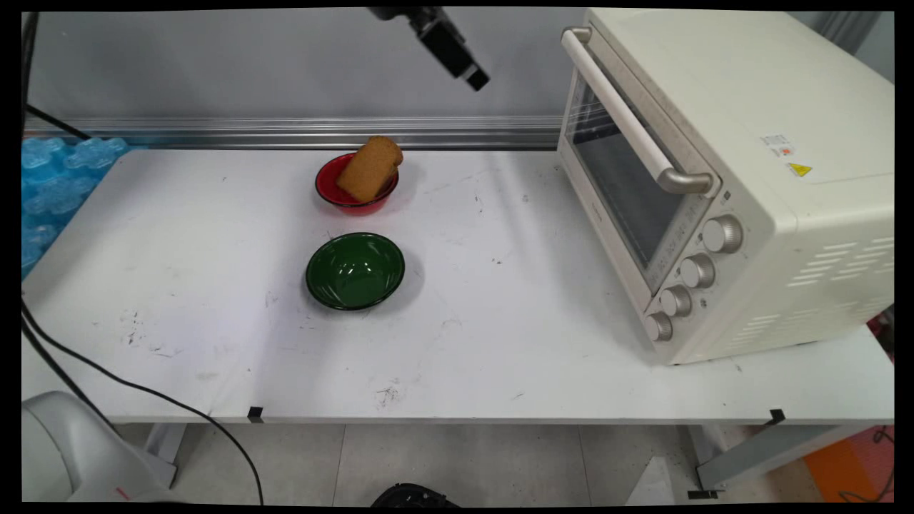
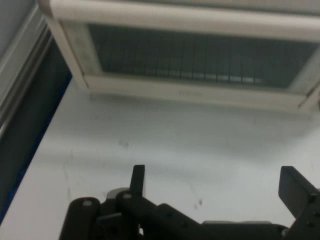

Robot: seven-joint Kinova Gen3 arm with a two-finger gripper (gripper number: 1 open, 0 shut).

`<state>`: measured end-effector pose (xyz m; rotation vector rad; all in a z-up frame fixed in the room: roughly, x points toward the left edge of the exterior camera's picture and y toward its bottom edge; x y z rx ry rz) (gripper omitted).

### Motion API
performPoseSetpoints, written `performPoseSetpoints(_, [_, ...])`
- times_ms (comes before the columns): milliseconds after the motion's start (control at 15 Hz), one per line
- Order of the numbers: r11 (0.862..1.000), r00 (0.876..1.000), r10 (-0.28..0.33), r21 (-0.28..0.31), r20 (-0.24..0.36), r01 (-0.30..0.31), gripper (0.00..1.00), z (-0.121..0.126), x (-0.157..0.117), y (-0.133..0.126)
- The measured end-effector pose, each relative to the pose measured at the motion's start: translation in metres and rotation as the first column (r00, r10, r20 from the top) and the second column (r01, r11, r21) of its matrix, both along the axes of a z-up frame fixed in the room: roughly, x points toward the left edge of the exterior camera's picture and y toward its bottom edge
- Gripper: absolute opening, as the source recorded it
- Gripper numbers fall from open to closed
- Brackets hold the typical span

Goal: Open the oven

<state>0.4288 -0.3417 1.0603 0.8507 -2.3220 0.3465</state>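
The gripper (image 2: 215,187), released and empty, hung high over the bench (image 1: 500,321), facing the oven (image 1: 714,178); bread (image 1: 369,168), light and soft, leaned in a red bowl (image 1: 343,200).

Arm: out of sight above the frame's top centre.
Gripper (image 1: 477,78): raised high, angled down to the right.
Fingers (image 2: 137,180): spread wide, holding nothing.

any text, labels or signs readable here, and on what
No text can be read.
Oven: yellow triangle warning sign on its top, no words legible.
White label beside it: print too small.
Marks by the knobs: too small.
Faint mark under the oven door: blurred.
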Motion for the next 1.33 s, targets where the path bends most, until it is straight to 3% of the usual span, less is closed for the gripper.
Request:
performPoseSetpoints(733, [0.998, 0.998, -0.031, -0.057, -0.048, 0.028, 1.0, 0.008, -0.068, -0.05])
performPoseSetpoints(1333, [0.998, 0.999, -0.024, -0.054, -0.027, 0.022, 1.0, -0.002, -0.111, -0.074])
